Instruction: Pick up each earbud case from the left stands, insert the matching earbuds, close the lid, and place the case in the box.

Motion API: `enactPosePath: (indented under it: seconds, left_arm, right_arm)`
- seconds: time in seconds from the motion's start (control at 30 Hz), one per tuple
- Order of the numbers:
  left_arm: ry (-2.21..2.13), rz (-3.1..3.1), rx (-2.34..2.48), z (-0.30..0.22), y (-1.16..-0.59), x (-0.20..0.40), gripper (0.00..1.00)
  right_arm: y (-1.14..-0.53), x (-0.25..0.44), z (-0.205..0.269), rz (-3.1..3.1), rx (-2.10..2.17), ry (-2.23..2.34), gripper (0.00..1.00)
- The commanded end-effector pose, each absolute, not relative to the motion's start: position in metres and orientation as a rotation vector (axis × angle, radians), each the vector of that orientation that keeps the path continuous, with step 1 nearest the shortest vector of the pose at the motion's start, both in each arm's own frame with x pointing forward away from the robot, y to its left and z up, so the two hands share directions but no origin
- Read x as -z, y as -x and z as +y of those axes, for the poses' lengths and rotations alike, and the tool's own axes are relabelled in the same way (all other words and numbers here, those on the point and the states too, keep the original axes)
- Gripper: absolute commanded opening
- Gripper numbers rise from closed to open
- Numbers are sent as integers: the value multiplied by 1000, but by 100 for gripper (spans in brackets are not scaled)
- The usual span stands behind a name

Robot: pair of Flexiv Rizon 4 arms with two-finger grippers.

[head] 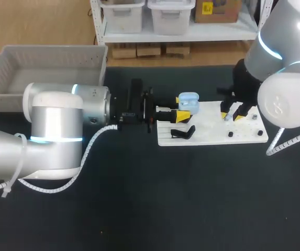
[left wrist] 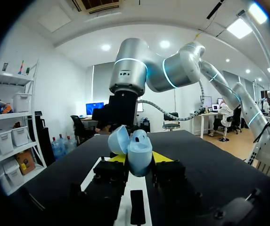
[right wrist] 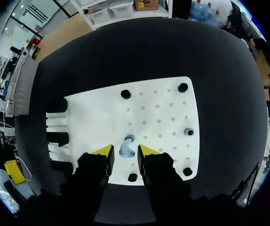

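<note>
My left gripper [head: 181, 107] is shut on a light blue earbud case [head: 188, 102], held above the left end of the white board [head: 212, 130]. The case [left wrist: 139, 154] has its lid [left wrist: 118, 140] tipped open, with the yellow fingertips [left wrist: 161, 157] against both of its sides. My right gripper [head: 232, 116] is low over the board's right part. In the right wrist view a light blue earbud [right wrist: 126, 148] stands on the board [right wrist: 163, 108] between the open fingers of that gripper [right wrist: 126, 151], with small gaps on both sides.
A grey box [head: 45, 68] stands at the back left. A black stand [head: 184, 132] sits on the board's left part, with more stands [right wrist: 57, 139] along that edge. Black pegs [right wrist: 126, 94] and a small grey holder [right wrist: 188, 132] dot the board.
</note>
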State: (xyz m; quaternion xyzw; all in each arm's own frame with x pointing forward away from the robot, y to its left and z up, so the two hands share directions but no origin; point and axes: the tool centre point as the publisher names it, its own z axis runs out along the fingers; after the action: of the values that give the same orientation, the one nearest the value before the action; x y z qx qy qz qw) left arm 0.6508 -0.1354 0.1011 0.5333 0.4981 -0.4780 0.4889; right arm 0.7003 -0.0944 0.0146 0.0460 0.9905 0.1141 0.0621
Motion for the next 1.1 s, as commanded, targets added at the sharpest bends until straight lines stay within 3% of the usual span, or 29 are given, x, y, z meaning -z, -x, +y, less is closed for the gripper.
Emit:
enactPosePath:
  seconds: [0.03,0.3,0.57,1.1]
  left_arm:
    - [-1291,1211,1156,-136,-649,-101,0]
    - [-1291,1211,1156,-136,-649,-101,0]
    - [-1291,1211,1156,-136,-649,-101,0]
    - [-1291,1211,1156,-136,-649,-101,0]
  right_arm:
    - [-700,-14,-94,2995,-345,-140,32]
    - [-702,-13,-93,2994,-344,-139,29]
    - [-701,-13,-93,2995,-340,-142,0]
    - [-684,-40,-93,2988,-336,-128,0]
